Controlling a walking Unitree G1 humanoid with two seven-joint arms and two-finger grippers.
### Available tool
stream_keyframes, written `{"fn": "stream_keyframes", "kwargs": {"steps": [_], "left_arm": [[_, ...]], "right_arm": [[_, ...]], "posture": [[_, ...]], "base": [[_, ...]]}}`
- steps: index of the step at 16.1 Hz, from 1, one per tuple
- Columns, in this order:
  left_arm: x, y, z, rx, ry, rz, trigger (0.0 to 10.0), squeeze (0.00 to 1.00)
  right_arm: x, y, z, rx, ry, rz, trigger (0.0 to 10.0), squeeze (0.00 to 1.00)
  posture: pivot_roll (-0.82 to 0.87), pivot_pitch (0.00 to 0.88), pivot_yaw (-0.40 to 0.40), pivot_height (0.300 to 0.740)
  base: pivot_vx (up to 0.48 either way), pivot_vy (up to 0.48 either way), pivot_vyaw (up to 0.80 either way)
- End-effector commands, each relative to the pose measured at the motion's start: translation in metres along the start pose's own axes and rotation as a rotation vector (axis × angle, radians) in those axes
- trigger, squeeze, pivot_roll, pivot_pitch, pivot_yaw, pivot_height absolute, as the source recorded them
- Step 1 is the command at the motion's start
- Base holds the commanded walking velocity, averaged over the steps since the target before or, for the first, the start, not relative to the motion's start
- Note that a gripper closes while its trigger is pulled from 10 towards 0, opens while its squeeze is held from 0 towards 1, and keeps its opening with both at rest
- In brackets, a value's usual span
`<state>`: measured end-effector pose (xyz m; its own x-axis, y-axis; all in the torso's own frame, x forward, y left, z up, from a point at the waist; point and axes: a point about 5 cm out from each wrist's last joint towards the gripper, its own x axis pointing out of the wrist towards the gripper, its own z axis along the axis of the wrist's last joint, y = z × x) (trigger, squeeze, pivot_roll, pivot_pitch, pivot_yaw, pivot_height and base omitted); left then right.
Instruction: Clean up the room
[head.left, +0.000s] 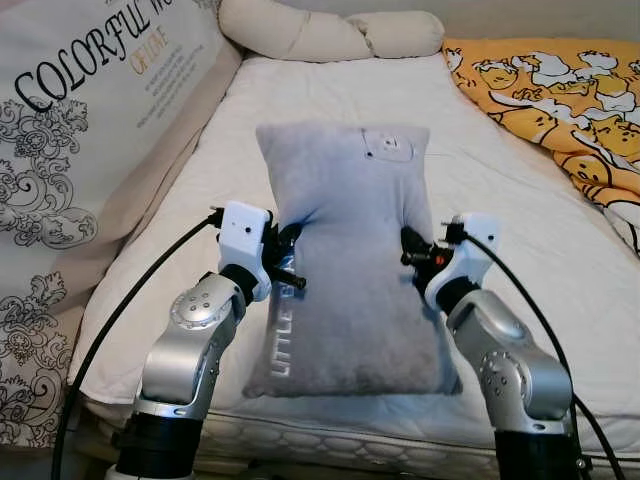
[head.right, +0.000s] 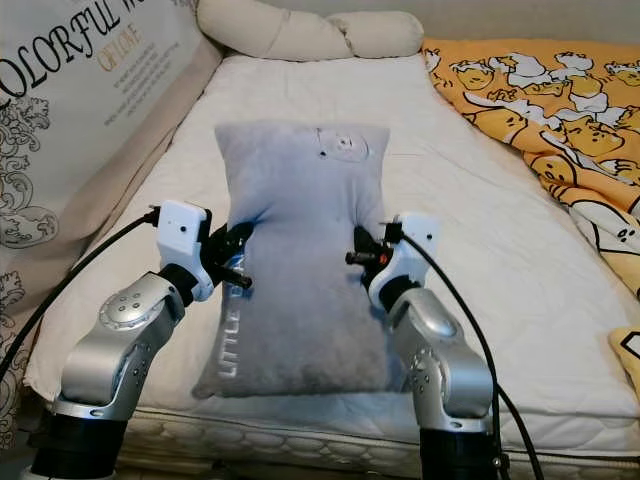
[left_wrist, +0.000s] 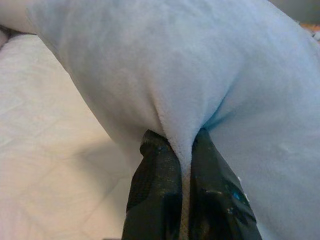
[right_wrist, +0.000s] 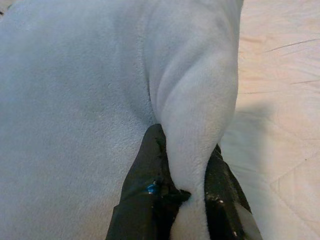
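A white mattress (head.left: 520, 250) filled the scene, with a printed cushion (head.left: 90, 130) along its left side, a cream bolster (head.left: 330, 35) at the far end and a yellow cartoon blanket (head.left: 560, 100) at far right. The grey pillow (head.left: 350, 270) was held up lengthwise above the near middle of the mattress. The left gripper (left_wrist: 182, 165) pinched a fold of its left edge; the right gripper (right_wrist: 182, 175) was clamped on its right edge.

A pale grey-blue plush pillow (head.left: 350, 260) is held at centre frame, lengthwise above the white mattress (head.left: 520, 230). Pale lettering runs along its lower left edge, a small round patch marks its top, and both long sides are pinched inward.
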<state>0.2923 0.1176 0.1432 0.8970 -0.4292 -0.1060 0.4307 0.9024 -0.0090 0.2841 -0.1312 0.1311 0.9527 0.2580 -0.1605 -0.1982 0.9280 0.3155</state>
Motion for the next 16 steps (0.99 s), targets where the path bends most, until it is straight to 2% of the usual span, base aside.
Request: {"fn": "stream_keyframes", "kwargs": {"steps": [1, 4, 16], "left_arm": [[-0.0020, 0.0039, 0.0073, 0.029, -0.022, 0.035, 10.0, 0.00], [0.0005, 0.0033, 0.0097, 0.027, -0.024, 0.037, 10.0, 0.00], [-0.0023, 0.0094, 0.0080, 0.058, 0.001, 0.044, 10.0, 0.00]], "right_arm": [[-0.0014, -0.0009, 0.0067, -0.020, -0.042, -0.013, 10.0, 0.00], [-0.0011, -0.0012, 0.0040, -0.034, -0.030, -0.015, 10.0, 0.00], [-0.0020, -0.0016, 0.0028, -0.079, -0.055, -0.062, 10.0, 0.00]], "posture": [[-0.01, 0.000, 0.066, 0.740], [-0.01, 0.000, 0.065, 0.740], [0.00, 0.000, 0.066, 0.740]], "base": [[0.000, 0.000, 0.00], [0.000, 0.000, 0.00], [0.000, 0.297, 0.00]]}}
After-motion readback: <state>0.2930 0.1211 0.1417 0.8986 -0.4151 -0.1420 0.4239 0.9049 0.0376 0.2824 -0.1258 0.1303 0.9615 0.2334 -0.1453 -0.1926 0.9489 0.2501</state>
